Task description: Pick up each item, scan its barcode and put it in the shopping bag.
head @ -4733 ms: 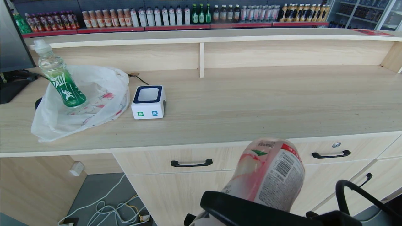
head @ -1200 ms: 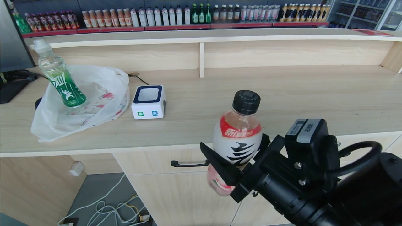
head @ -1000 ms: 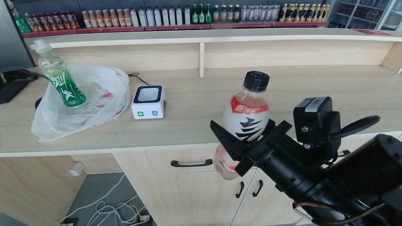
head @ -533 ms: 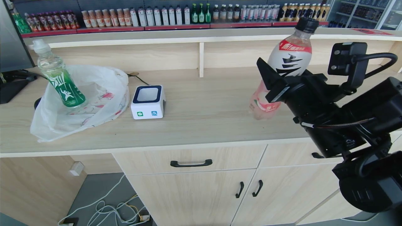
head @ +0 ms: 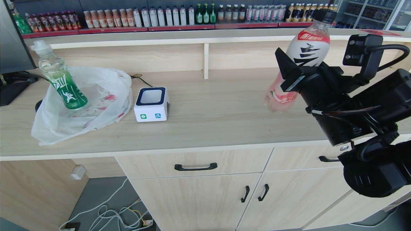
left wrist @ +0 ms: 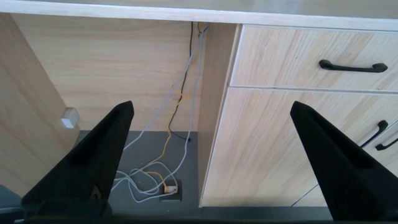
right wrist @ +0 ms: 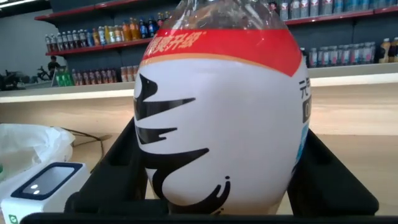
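My right gripper is shut on a pink peach drink bottle with a black cap and a white and red label, held nearly upright above the right part of the counter. The same bottle looms close in the right wrist view. The white barcode scanner box sits on the counter left of centre, also seen as the scanner. The white shopping bag lies at the far left with a green-labelled bottle standing in it. My left gripper hangs open below the counter, facing the cabinet.
The wooden counter has a raised back ledge with a divider. A dark monitor stand sits at the far left. Cabinet drawers and doors are below, cables on the floor. Shelves of bottles line the back wall.
My right arm has swung the pink bottle forward from in front of the counter, turning it from lying to upright, and carried it rightward above the counter's right side.
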